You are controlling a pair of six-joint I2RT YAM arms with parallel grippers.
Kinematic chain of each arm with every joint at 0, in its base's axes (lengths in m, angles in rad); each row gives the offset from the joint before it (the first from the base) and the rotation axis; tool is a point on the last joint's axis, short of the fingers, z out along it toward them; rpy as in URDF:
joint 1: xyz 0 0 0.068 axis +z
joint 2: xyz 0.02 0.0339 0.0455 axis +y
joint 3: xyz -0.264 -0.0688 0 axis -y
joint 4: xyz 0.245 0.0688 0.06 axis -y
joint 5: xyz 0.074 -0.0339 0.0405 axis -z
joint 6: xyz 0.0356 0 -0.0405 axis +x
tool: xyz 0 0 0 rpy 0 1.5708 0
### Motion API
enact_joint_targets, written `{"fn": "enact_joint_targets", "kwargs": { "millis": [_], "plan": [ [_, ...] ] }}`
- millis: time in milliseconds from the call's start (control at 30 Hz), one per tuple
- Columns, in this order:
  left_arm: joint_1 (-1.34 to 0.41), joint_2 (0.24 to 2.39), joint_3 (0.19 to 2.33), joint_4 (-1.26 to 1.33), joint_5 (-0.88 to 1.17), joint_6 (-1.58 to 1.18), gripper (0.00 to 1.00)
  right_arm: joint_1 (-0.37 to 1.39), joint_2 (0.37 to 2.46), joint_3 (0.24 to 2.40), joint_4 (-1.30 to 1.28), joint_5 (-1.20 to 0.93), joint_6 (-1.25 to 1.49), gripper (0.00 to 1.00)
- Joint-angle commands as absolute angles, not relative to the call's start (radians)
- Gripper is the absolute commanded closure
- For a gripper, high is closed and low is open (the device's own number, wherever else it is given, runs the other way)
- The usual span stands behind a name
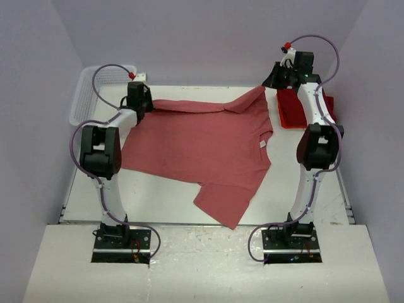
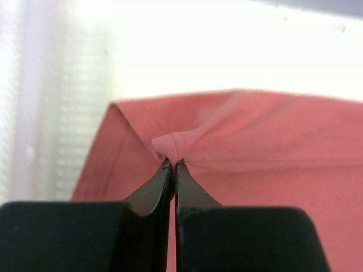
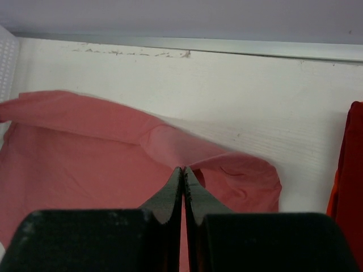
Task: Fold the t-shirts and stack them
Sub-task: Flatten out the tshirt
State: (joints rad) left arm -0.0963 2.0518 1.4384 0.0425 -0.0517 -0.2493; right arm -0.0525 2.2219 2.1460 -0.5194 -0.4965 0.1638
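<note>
A faded salmon-red t-shirt (image 1: 208,142) lies spread over the middle of the table, its far edge lifted. My left gripper (image 1: 149,106) is shut on the shirt's far left edge; the left wrist view shows a pinch of hem (image 2: 172,146) between the closed fingertips (image 2: 173,164). My right gripper (image 1: 267,83) is shut on the far right sleeve, and the right wrist view shows the cloth (image 3: 170,144) bunched at the closed tips (image 3: 184,169). A folded brighter red t-shirt (image 1: 291,107) lies at the far right, partly hidden by the right arm.
A white plastic mesh basket (image 1: 95,95) stands at the far left against the wall. The shirt's near sleeve (image 1: 224,202) hangs toward the table's front edge. Purple walls close in the back and sides. The folded red stack's edge shows in the right wrist view (image 3: 349,164).
</note>
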Motion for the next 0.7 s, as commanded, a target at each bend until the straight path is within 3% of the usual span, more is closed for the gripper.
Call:
{"fn": "enact_joint_targets", "kwargs": {
  "millis": [0, 200, 433, 667],
  "plan": [
    [-0.065, 2.042, 1.532, 0.064, -0.061, -0.216, 1.0, -0.048, 2.132, 2.117, -0.496, -0.518, 0.16, 1.0],
    [-0.052, 2.051, 1.613, 0.022, -0.156, -0.196, 1.0, -0.022, 2.034, 2.017, -0.508, -0.565, 0.225, 1.0],
    [-0.032, 2.207, 1.81, -0.156, -0.239, -0.16, 1.0, 0.037, 1.95, 1.922, -0.573, -0.48, 0.244, 1.0],
    [-0.009, 2.281, 1.859, -0.195, -0.273, -0.169, 1.0, 0.074, 1.87, 1.772, -0.644, -0.379, 0.249, 1.0]
  ]
}}
